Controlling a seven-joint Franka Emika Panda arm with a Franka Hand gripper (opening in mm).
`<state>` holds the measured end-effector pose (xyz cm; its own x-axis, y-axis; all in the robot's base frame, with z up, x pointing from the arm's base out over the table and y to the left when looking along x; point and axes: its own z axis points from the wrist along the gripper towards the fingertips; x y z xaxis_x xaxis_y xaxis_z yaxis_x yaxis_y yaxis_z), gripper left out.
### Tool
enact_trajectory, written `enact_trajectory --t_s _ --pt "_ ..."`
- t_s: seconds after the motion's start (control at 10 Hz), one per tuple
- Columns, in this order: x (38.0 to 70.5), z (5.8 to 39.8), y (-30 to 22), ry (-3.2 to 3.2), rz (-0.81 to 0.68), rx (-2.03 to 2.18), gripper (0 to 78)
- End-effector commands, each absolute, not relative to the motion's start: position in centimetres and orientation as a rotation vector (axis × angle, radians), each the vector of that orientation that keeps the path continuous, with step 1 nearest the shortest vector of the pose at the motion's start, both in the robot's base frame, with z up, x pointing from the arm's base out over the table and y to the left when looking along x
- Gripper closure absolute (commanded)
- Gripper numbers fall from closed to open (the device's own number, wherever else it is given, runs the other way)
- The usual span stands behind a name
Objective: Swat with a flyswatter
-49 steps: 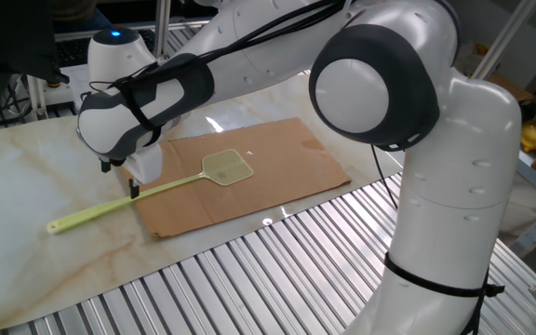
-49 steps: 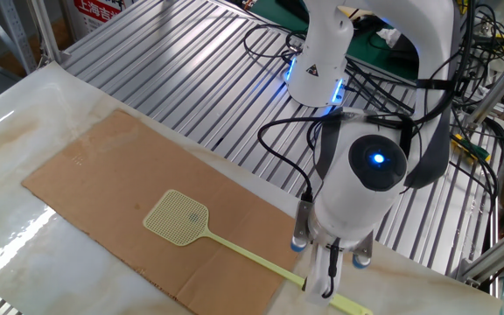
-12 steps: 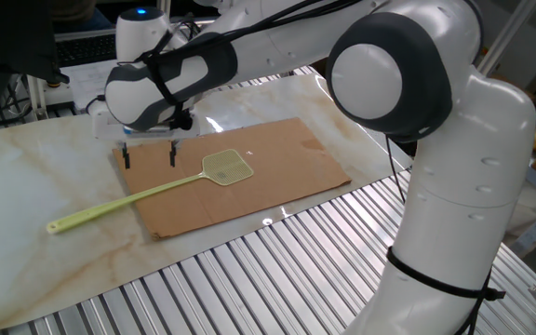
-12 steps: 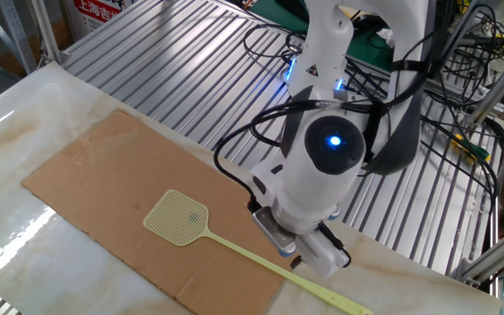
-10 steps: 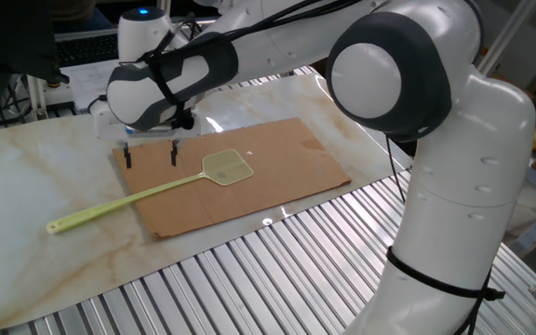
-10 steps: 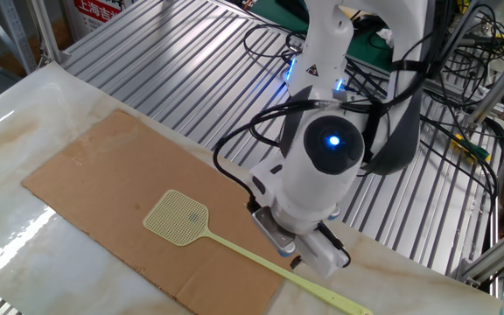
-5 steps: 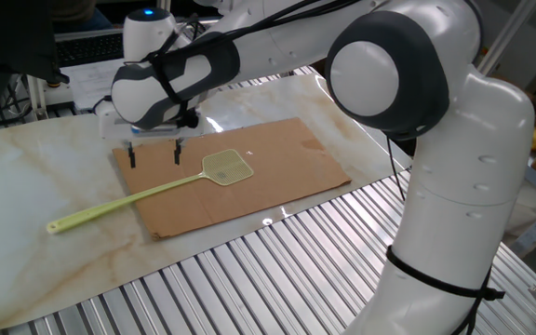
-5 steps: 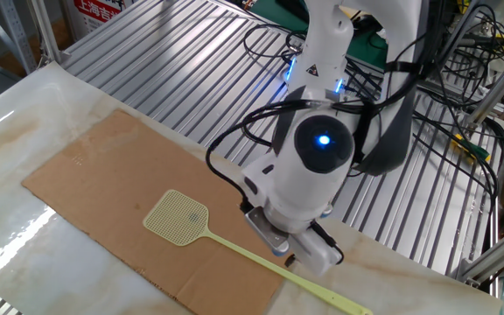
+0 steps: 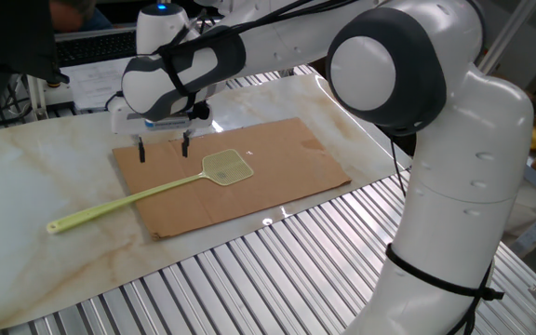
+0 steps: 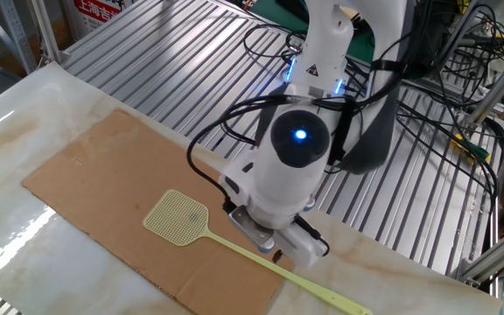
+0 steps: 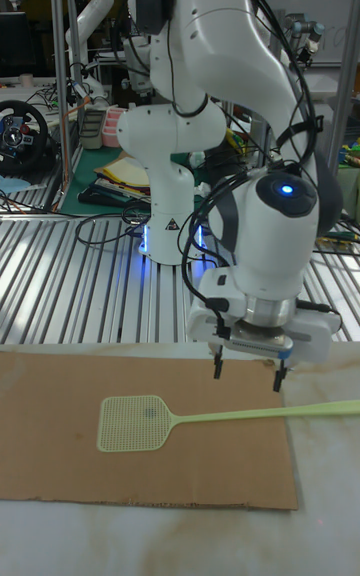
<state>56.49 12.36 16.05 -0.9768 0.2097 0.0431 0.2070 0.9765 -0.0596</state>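
My gripper (image 9: 164,149): fingers spread wide, empty, pointing down, raised off the surface. Beneath it: cardboard sheet (image 9: 277,167) on a pale marble table (image 9: 26,186), with ribbed metal decking (image 10: 182,79) around. Flyswatter (image 11: 190,415): flat just below and in front of the fingertips, head on the cardboard, long handle running off its edge onto marble.

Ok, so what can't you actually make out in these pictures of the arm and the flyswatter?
- Gripper: in the other fixed view the gripper's own body hides one of the fingertips; the tall view shows it open above the flyswatter.
- Flyswatter handle end: cut off by the right edge in the tall fixed view, by the bottom edge in the other fixed view.
- Exact height of the gripper above the cardboard: cannot be judged from any view.
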Motion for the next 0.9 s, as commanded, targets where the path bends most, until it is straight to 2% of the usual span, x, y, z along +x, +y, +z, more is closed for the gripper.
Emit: enact_trajectory --t_s 0.1,0.9 --pt "57.1 16.1 11.3 -3.075 0.058 -0.279 0.0" --pt "57.1 16.4 9.5 -3.078 0.047 -0.223 0.0"
